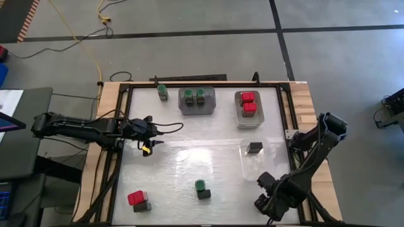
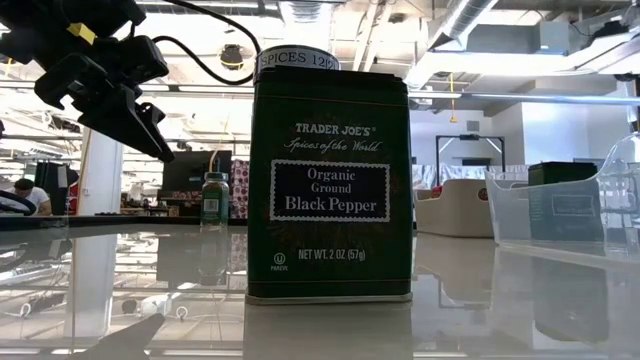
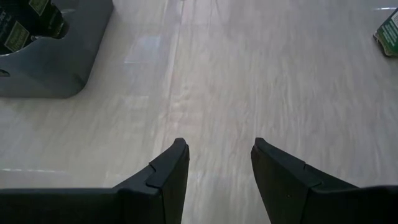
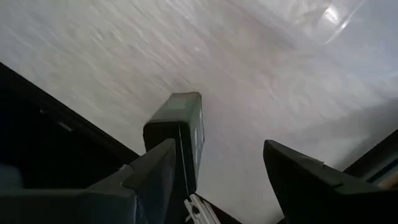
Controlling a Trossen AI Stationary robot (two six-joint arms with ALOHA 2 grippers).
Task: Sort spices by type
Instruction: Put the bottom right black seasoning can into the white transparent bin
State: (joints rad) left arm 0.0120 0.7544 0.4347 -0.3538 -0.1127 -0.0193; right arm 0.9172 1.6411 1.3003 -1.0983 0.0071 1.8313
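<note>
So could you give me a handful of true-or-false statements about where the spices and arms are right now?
1. Two red-topped boxes sit in one grey tray. True.
2. The left gripper holds a jar. False: its fingers are open and empty above the table.
3. The clear tray holds a green-lidded jar. False: it holds one dark block.
4. A Trader Joe's black pepper tin stands upright. True.
5. The right gripper is near the table's front right corner. True.

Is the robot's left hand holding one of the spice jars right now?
No. In its wrist view the left hand is open, with only bare table between its fingers.
</note>
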